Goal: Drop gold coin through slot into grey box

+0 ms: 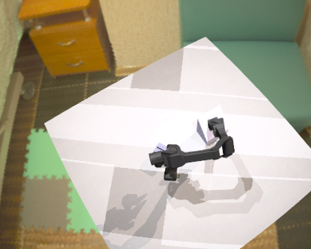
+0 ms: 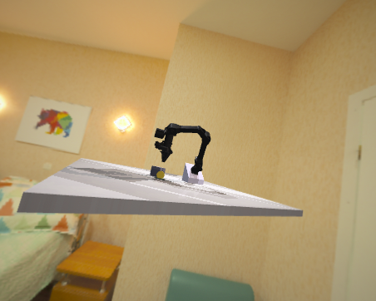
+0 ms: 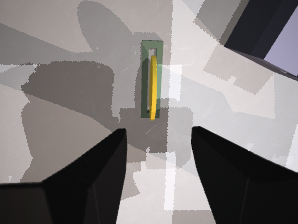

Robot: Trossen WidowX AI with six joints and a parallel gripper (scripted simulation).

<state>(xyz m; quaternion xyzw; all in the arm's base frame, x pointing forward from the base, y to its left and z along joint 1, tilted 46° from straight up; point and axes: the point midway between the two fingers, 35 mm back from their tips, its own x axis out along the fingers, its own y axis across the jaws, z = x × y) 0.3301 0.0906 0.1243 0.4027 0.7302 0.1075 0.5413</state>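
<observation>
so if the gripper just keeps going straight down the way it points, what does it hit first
Most likely the gold coin standing on edge in its green holder. The open gripper hangs above it, pointing down, though the coin sits slightly ahead of the fingers, so the table could come first.

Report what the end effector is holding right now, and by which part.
Nothing is held. The end effector hangs open above the gold coin, which stands on edge in its green holder, untouched; both fingers are apart from it.
</observation>
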